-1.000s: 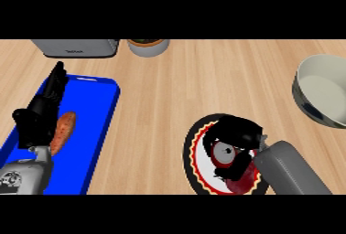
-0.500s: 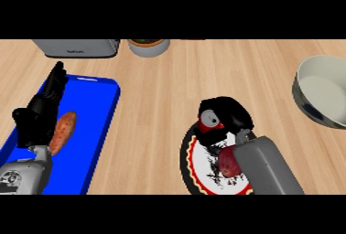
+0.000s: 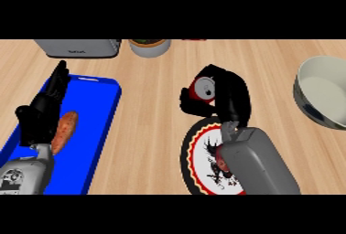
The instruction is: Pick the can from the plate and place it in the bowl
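Your right robot hand curls around the red can, mid-frame.
The plate sits below; the bowl is far right; left robot hand rests open.

can half hidden by right hand, bowl cut off at right edge

This is a kitchen. The surface is a pale wood-grain countertop of the kind found in one. On it stand tableware and food things: a round patterned plate, a deep grey bowl at the right edge, and a blue tray with an orange-brown piece of food on it. At the back edge sits a grey metal appliance beside a small round container.
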